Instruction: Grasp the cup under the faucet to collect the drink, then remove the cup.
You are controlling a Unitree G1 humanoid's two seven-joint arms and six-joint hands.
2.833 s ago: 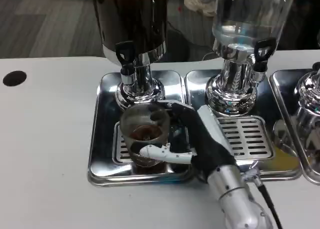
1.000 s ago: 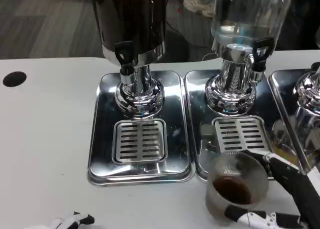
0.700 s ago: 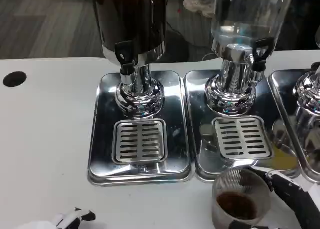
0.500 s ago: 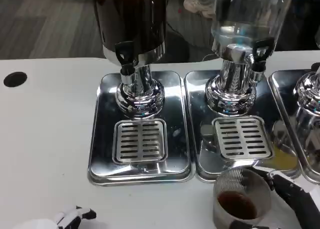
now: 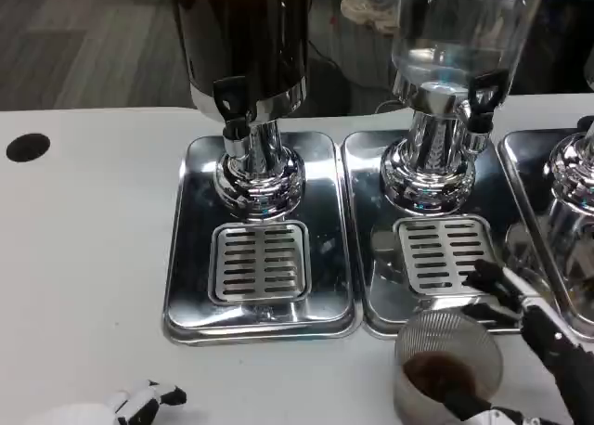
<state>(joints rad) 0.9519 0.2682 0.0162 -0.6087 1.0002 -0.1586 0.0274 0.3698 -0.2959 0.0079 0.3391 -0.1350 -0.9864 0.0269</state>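
The clear ribbed cup (image 5: 448,362), with dark drink in its bottom, stands on the white table just in front of the middle steel tray (image 5: 380,300). My right hand (image 5: 534,337) is at the cup's right side. Its dark fingers (image 5: 493,282) are spread and stretched over the tray's grate, off the cup's rim, while the thumb tip (image 5: 478,414) lies low by the cup's base. The dark dispenser's black faucet (image 5: 231,105) hangs over the bare left drip grate (image 5: 259,261). A small part of my left hand (image 5: 139,405) shows at the bottom left edge.
A clear dispenser (image 5: 450,91) stands on the middle tray and a third dispenser (image 5: 574,179) at the right edge. The left tray (image 5: 190,295) holds the dark dispenser's chrome base. A black hole (image 5: 27,147) marks the table's far left.
The cup has gone from under the faucet to the table in front of the middle tray. In the last half second my right fingers came off its rim and spread.
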